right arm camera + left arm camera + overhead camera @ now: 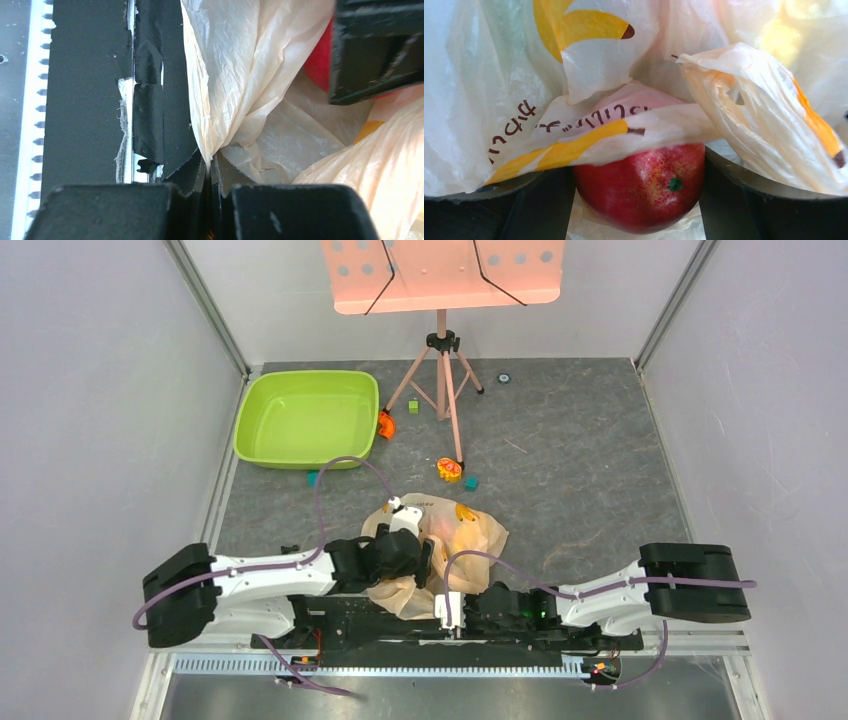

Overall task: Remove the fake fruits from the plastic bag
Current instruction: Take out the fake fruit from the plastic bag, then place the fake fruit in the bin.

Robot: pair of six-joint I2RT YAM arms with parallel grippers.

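Observation:
The plastic bag [470, 530] lies crumpled between the two arms. My left gripper [425, 560] reaches into it. In the left wrist view its jaws sit against both sides of a glossy red apple [639, 187], with a fold of the bag [589, 135] draped over the apple's top. A pinkish shape [624, 97] shows through the film behind it. My right gripper [452, 605] is shut on the bag's near edge [220, 100], which is pinched between its jaws [209, 167]. The apple [320, 60] and the left gripper's finger [375, 50] show in the right wrist view.
A lime green tub [305, 418] stands at the back left. A music stand's tripod [443, 370] stands behind the bag. A small orange-yellow object [450, 470], an orange one [386, 425] and tiny cubes [471, 483] lie on the mat. The black table edge [85, 100] is just beneath the right gripper.

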